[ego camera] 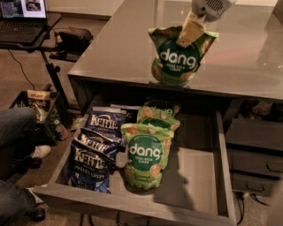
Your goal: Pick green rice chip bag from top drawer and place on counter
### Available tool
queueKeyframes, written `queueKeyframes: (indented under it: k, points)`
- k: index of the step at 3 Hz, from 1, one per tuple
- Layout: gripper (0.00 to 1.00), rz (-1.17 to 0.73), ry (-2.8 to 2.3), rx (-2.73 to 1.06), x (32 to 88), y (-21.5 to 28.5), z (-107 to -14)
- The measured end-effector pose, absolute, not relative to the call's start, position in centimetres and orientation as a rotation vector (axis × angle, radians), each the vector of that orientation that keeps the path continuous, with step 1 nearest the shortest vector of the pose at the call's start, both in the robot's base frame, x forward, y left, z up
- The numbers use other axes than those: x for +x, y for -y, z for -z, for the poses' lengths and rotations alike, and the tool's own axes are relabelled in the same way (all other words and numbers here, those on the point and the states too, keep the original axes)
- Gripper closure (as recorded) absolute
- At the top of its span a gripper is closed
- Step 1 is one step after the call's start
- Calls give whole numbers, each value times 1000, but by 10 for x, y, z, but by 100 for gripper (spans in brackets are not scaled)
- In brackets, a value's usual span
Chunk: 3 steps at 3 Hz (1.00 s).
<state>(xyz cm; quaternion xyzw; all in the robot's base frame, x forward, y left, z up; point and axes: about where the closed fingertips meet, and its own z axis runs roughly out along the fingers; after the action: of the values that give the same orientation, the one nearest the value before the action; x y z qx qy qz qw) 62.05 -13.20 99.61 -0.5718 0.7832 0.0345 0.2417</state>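
The tan fingers (191,32) come down from a white wrist housing (211,6) at the top edge of the view, and they are closed on the crimped top of the green rice chip bag (177,58), pinching it at the middle. The bag hangs upright straight below the fingers with its "dang" print facing the camera. Its bottom edge sits over the glossy grey table (110,53) just behind the front edge, though whether it touches the surface cannot be told. Further below the fingers, in front of the table and lower, the top drawer (194,176) stands pulled out. A second dang rice chip bag (144,155) lies there face up, down and to the left of the fingers, overlapping another green bag (158,122) behind it. A third green bag (164,108) sits half in shadow at the drawer's back. Three dark blue Kettle potato chip bags (93,159) lie touching the green ones on their left. Far left of the fingers, an open laptop (22,17) rests on a stand, and a person's leg in jeans (15,128) with a white shoe (40,152) shows beside the drawer.
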Motion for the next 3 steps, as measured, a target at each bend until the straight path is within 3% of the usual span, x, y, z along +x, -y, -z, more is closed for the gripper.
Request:
queueKeyframes:
  k: [3]
  points:
    - [100, -36, -2108, -1561, 725, 124, -987]
